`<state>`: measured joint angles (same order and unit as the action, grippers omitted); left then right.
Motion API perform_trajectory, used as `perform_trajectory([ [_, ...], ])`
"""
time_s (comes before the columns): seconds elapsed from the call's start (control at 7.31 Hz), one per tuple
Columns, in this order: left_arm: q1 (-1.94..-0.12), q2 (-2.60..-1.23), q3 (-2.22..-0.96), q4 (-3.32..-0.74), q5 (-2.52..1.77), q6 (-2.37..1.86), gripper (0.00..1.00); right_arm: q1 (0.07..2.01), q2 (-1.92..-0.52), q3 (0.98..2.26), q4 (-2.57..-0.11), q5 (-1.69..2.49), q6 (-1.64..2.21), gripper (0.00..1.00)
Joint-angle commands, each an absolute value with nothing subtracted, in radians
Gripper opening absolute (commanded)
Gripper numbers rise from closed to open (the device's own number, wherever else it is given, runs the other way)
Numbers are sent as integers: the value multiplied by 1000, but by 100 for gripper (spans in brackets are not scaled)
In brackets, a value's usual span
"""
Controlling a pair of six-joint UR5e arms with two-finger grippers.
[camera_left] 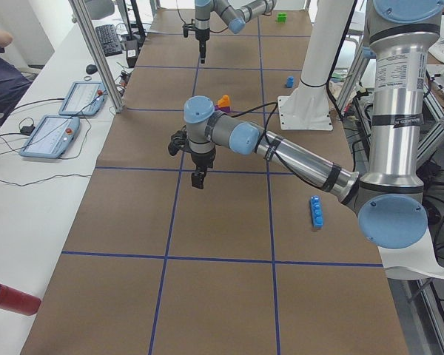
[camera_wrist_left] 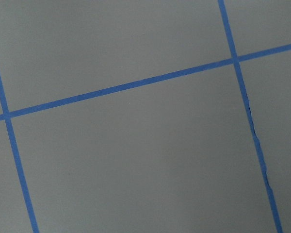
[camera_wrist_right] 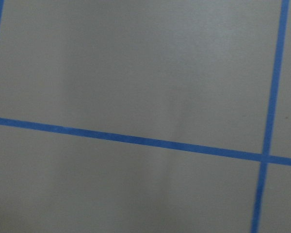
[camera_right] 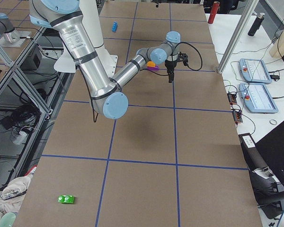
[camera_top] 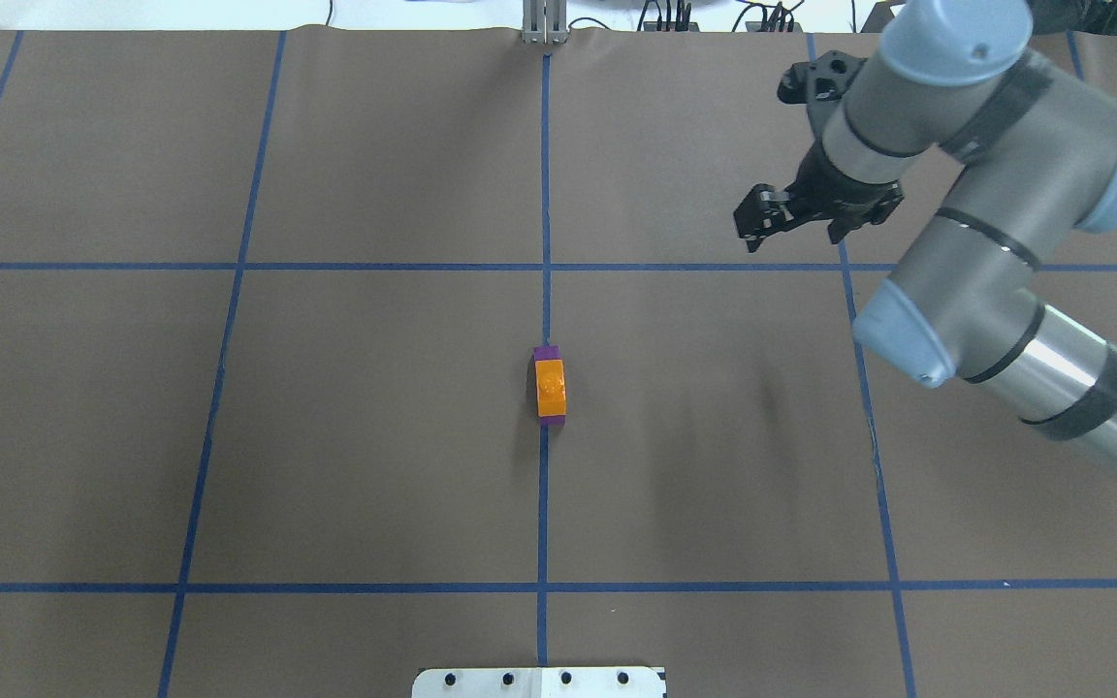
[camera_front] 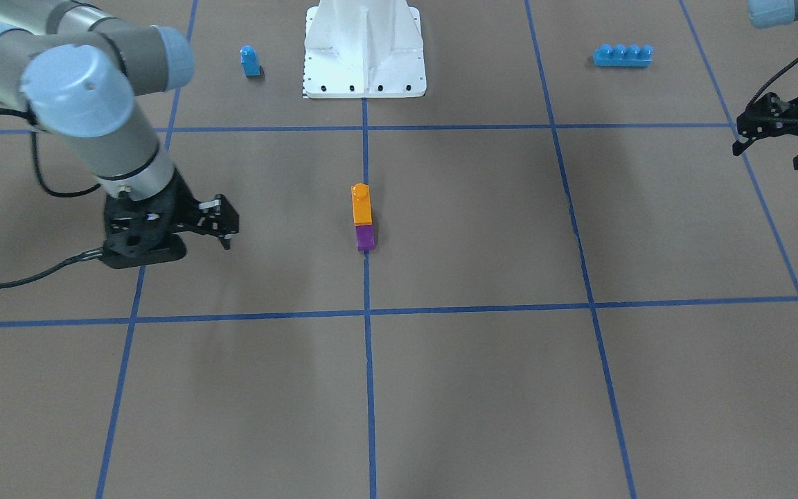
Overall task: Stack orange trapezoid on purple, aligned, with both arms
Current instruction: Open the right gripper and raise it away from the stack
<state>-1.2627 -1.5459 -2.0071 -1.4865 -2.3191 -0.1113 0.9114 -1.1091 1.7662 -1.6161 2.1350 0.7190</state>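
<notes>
The orange trapezoid (camera_front: 361, 203) sits stacked on the purple (camera_front: 365, 238) at the table's centre, on the blue centre tape line, and both stand free. From overhead the orange block (camera_top: 550, 386) covers most of the purple block (camera_top: 546, 353). My right gripper (camera_top: 796, 233) is open and empty, well off to the right of the stack; it also shows in the front-facing view (camera_front: 222, 225). My left gripper (camera_front: 773, 156) is open and empty at the far side of the table, and is out of the overhead view. Both wrist views show only bare table and tape.
A small blue one-stud block (camera_front: 250, 61) and a long blue four-stud brick (camera_front: 623, 55) lie either side of the white robot base (camera_front: 364, 69). A green block (camera_right: 66, 199) lies far off on my right side. A red cylinder (camera_left: 11, 298) lies at the left end's edge.
</notes>
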Motion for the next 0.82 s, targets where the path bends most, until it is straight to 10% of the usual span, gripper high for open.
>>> perform_trajectory([
  [0.0, -1334, -1542, -1936, -1485, -2319, 73, 100, 1104, -1311, 1793, -1611, 2230, 370, 100],
  [0.68, -1583, -1467, -1755, -1506, -2319, 327, 100, 1493, -1601, 1717, -1620, 2270, -173, 100],
])
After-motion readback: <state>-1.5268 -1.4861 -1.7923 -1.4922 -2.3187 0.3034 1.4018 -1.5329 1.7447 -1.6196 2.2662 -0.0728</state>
